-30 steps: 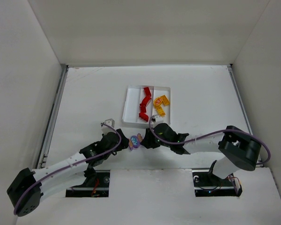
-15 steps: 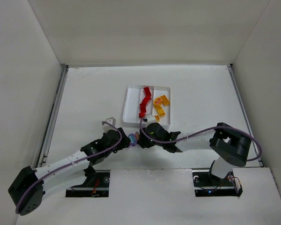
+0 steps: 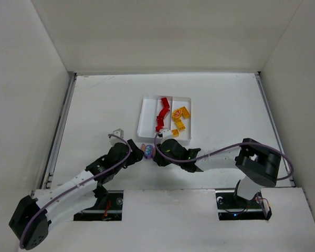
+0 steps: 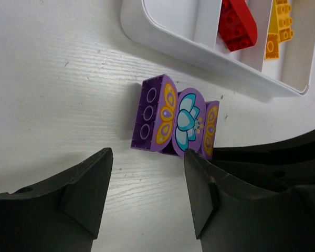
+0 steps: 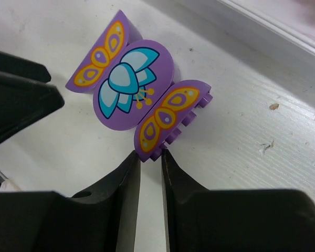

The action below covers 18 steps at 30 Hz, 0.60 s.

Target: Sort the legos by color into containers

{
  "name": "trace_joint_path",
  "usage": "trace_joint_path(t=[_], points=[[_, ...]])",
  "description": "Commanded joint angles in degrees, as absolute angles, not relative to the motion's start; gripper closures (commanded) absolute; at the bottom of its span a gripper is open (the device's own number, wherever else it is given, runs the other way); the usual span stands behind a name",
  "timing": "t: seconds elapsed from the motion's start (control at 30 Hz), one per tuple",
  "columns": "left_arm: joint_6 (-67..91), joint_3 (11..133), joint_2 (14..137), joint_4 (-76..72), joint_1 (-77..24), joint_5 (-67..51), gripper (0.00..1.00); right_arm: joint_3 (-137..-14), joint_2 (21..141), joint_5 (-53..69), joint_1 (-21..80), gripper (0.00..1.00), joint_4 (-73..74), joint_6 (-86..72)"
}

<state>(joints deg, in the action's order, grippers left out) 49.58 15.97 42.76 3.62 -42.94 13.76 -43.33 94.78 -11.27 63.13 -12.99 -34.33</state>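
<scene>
A purple lego (image 3: 147, 151) with a printed butterfly face lies on the table just in front of the white tray (image 3: 142, 118). My right gripper (image 3: 155, 155) pinches its lower corner in the right wrist view (image 5: 150, 155), on the lego (image 5: 131, 84). My left gripper (image 4: 147, 157) is open, and the lego (image 4: 176, 121) lies just ahead of its fingers. Red legos (image 3: 161, 116) fill the middle compartment and yellow-orange legos (image 3: 179, 118) the right one. The left compartment holds nothing.
The tray's near wall (image 4: 163, 44) runs close behind the purple lego. The two grippers face each other closely, and the left gripper's fingers (image 5: 21, 100) show in the right wrist view. The enclosure's white walls stand on both sides.
The left gripper and the purple lego have moved a little up and left, closer to the tray's near edge.
</scene>
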Motion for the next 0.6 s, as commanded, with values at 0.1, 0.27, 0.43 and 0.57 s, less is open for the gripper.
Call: trace_joint_path(t=[0.1,0.27,0.43,0.57], points=[[52.82,17.14,41.83,2.03,-37.76,7.84,0.44,-43.07,88.07,-12.31,64.38,0.8,-12.92,-33.4],[54.4,15.56,43.33,-4.64,-30.73,-3.14,0.42,-42.01,86.14,-11.08,64.38,0.8,-12.39,-33.49],[59.23,13.63,44.21,-12.47,-26.41,-10.28,0.42,-42.36,86.31,-10.2,64.38,0.8,-12.39,-33.57],[60.29,13.8,46.84,-13.36,-26.76,-12.04,0.43,-42.8,86.31,-10.37,64.9,0.8,-12.92,-33.66]])
